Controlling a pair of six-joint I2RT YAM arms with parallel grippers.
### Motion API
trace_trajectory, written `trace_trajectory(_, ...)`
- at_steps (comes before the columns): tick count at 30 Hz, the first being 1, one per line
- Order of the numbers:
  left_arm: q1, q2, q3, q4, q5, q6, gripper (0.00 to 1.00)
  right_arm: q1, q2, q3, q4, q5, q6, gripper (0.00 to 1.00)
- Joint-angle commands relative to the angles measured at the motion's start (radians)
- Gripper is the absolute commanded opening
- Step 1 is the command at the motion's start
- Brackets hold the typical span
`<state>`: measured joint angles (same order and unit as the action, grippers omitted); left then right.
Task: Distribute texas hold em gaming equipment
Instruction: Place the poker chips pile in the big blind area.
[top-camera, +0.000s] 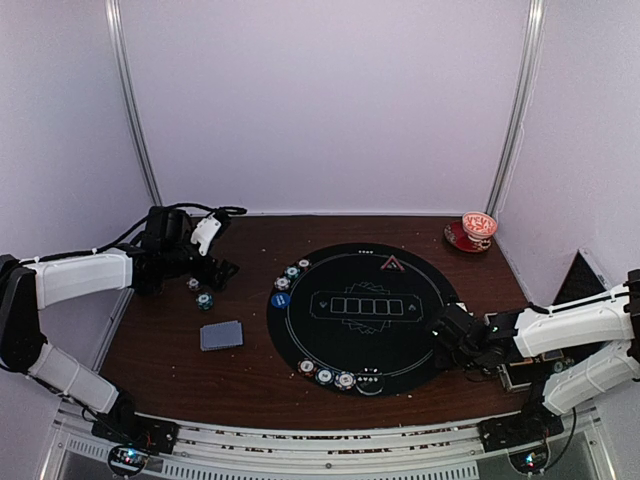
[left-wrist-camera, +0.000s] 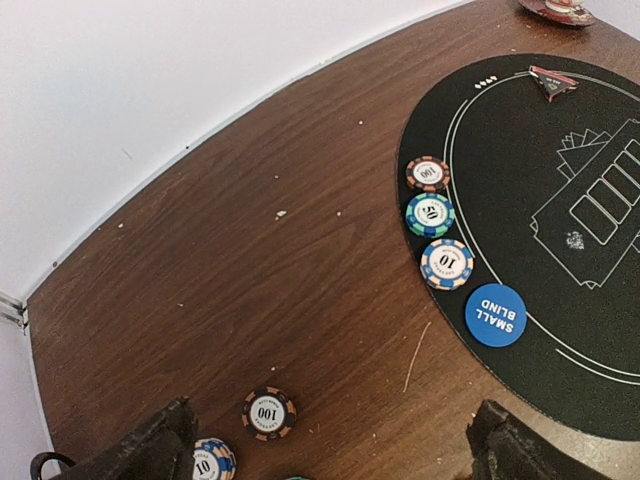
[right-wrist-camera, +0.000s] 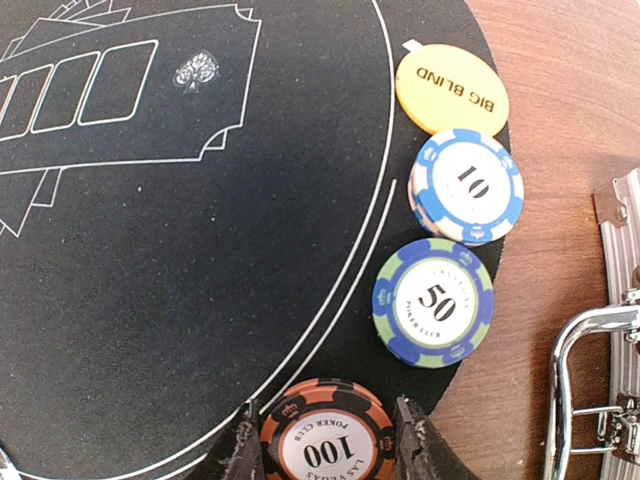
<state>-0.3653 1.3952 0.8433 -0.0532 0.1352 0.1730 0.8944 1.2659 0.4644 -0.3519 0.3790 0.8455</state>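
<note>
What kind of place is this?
Probably a robot lab cell set up for poker: plain white walls, left arm and right arm at the table edge, and a round poker mat with chips.

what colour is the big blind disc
Orange-yellow round big blind disc; right wrist view shows it best.

Dark brown wood-grain table, top dotted with pale specks. Directly on it:
- round black felt mat, centre-right
- grey-blue-backed stack of playing cards, left of the mat, apart from it
- small cluster of loose striped-edge poker chips, just beyond the cards on the left, incl. an orange-and-black 100 chip
- red saucer, far right corner, off the mat
- small metal case, near right, just beside the mat's edge
</note>
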Motion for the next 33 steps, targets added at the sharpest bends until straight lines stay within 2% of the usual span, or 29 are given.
trace_trajectory(1, 0.009, 0.004, -0.001, 0.041, 0.007, -0.008, 0.98, -0.010, -0.018, -0.009, 0.002, 0.048, 0.018, 0.22)
trace_trajectory(8, 0.009, 0.007, 0.000, 0.041, 0.007, -0.008, 0.98, -0.012, -0.021, -0.007, -0.005, 0.053, 0.016, 0.22)
trace_trajectory(18, 0.010, 0.010, 0.002, 0.041, 0.008, -0.009, 0.98, -0.012, -0.003, 0.000, -0.015, 0.053, 0.015, 0.36)
trace_trajectory(33, 0.010, 0.010, 0.001, 0.040, 0.006, -0.010, 0.98, -0.009, -0.023, 0.031, -0.051, 0.063, 0.008, 0.50)
